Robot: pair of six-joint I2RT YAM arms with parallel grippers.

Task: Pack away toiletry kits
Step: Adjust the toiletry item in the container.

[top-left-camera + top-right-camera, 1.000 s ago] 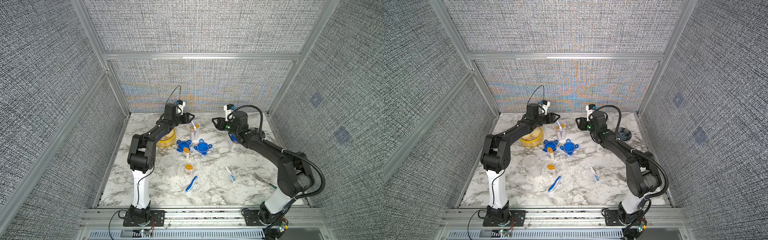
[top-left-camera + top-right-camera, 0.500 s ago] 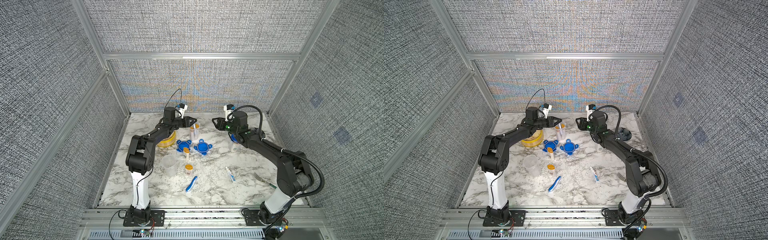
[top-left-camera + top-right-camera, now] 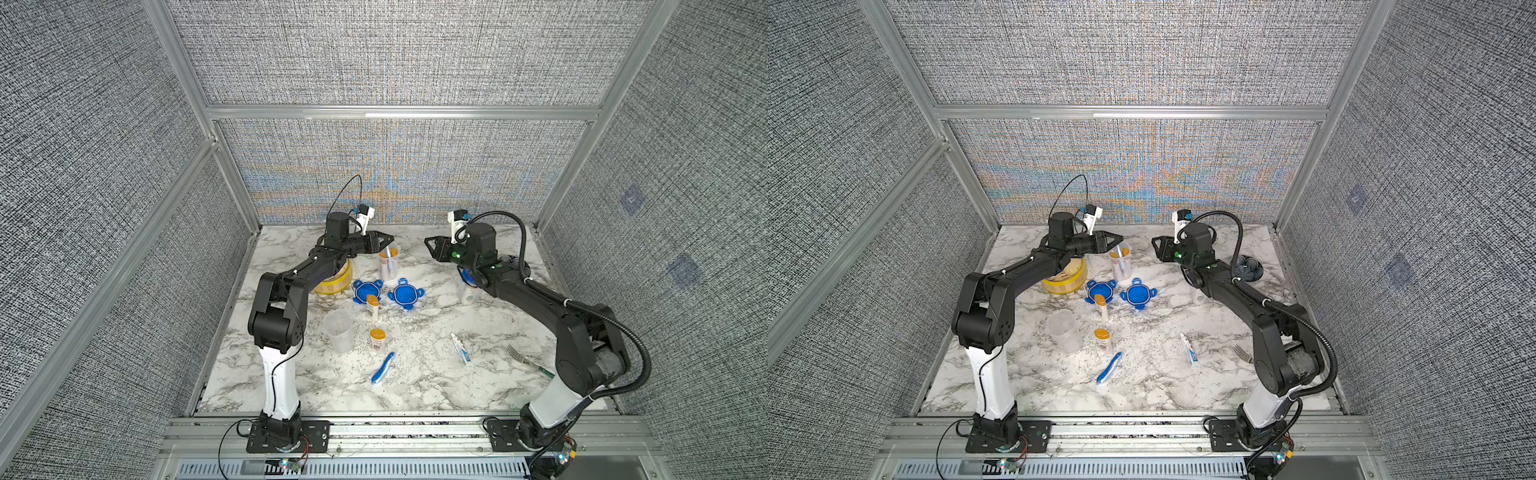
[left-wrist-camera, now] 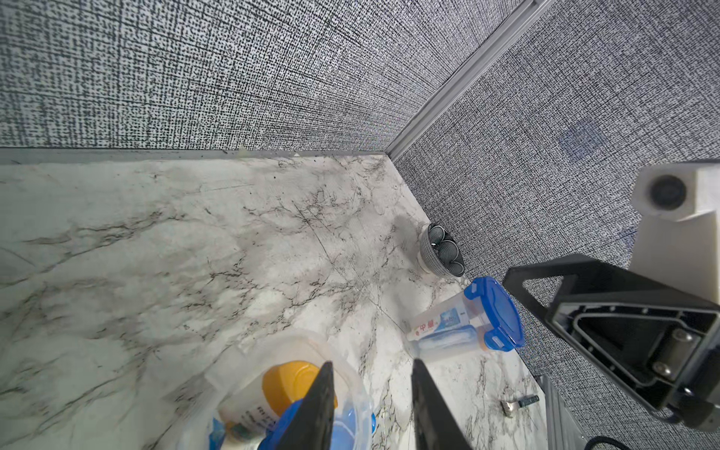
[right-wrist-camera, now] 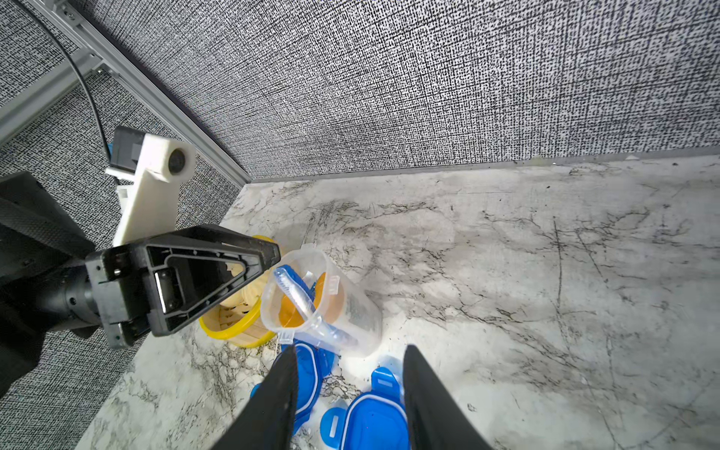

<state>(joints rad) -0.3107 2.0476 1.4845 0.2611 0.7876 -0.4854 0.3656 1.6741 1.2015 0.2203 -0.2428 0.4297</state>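
The open clear jar (image 3: 388, 266) stands upright, mouth up, toward the far side of the table (image 3: 415, 386), just beside the yellow steamer (image 3: 338, 279). Inside it a blue-white toothbrush (image 5: 302, 302) leans slantwise, its upper end at the rim, next to an orange-capped bottle (image 4: 290, 383). The left pincer (image 3: 390, 240) hovers over the jar, narrowly parted and empty. The right pincer (image 3: 427, 243), parted wider and empty, faces it.
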